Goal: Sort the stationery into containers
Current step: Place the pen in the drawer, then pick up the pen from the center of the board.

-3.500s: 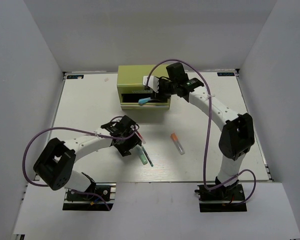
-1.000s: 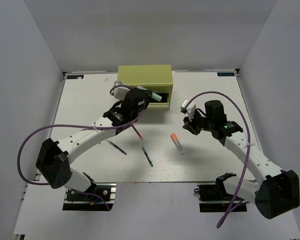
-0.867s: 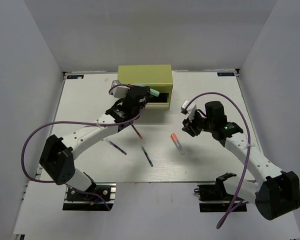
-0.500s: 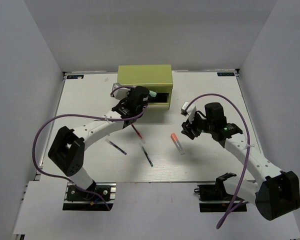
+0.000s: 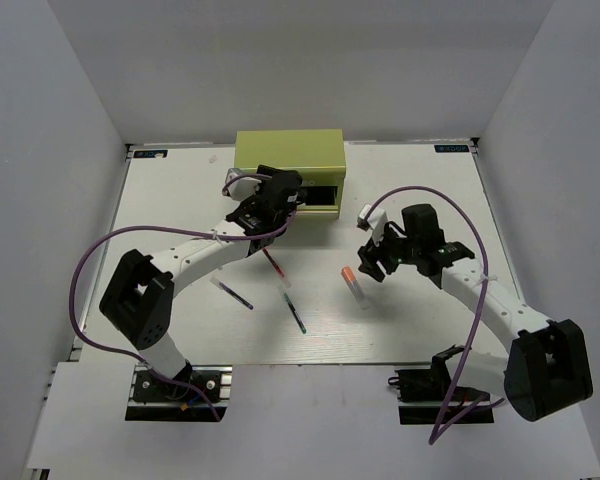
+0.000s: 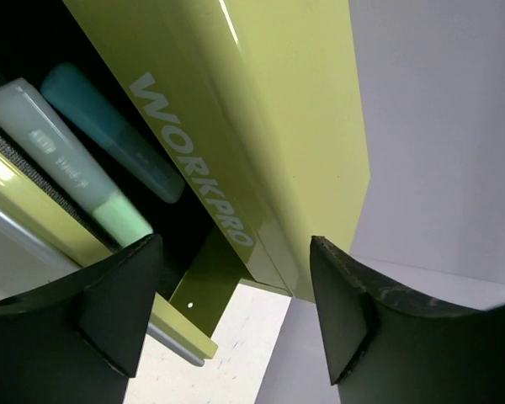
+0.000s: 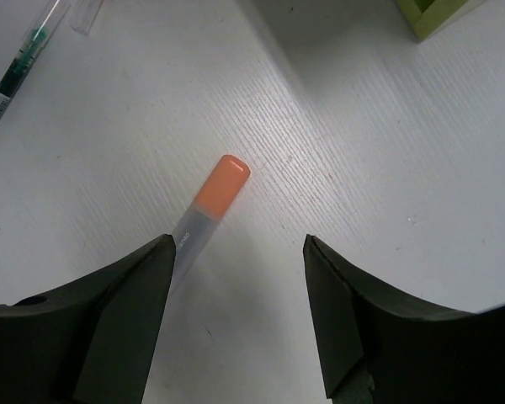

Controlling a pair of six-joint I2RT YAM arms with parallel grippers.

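Fingers of left arm (image 6: 109, 311) released at tool chest (image 6: 278, 126) (markers (image 6: 67, 164) inside); right fingers (image 7: 101, 328) part open over orange-capped marker (image 7: 209, 206).

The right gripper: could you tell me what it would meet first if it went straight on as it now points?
Probably the orange-capped marker, lying just ahead of the open right gripper; depth is unclear, so it might touch the bare table beside it.

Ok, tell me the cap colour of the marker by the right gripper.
Orange cap; clearest in the right wrist view.
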